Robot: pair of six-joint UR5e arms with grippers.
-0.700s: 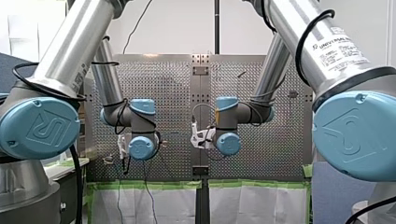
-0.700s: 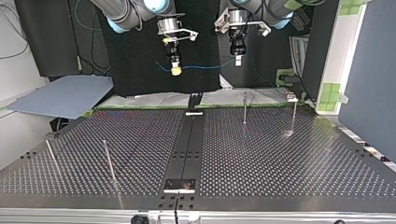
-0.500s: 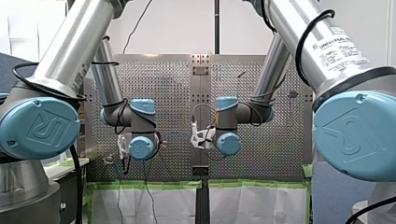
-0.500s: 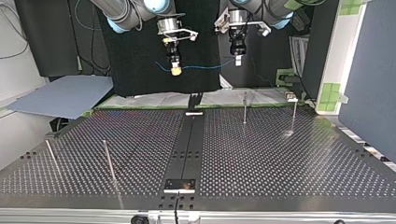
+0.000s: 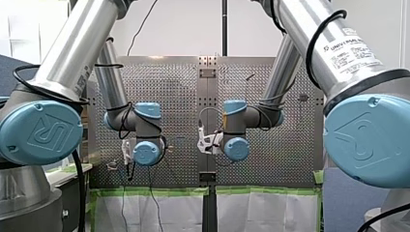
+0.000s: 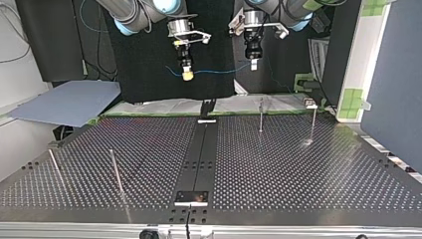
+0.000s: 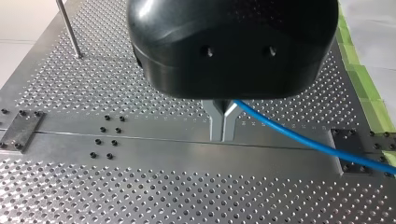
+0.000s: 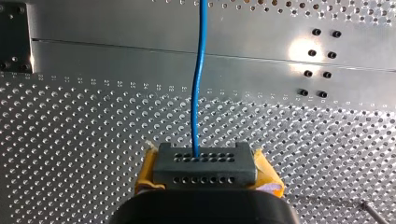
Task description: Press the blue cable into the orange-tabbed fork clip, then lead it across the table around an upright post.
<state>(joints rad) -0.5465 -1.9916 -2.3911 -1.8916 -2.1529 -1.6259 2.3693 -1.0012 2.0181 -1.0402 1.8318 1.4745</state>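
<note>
In the top view both grippers hang high above the table's far edge, with the blue cable [image 6: 219, 71] stretched between them. My right gripper [image 6: 187, 75], with yellow pads, is shut on the cable; its wrist view shows the cable [image 8: 198, 79] running straight ahead from my right gripper [image 8: 204, 161]. My left gripper [image 6: 253, 63] is shut on the cable too. In its wrist view the metal fingers of my left gripper [image 7: 223, 136] are pressed together and the cable [image 7: 299, 140] leaves sideways. No forked clip stands at the far end of the centre rail; I see no orange tab.
Thin upright posts stand on the perforated table: two [image 6: 261, 115] [image 6: 313, 124] at the top view's right, two [image 6: 115, 172] [image 6: 53, 167] at its near left. One post [image 7: 70, 28] shows beyond my left gripper. A dark centre rail [image 6: 201, 154] crosses the table.
</note>
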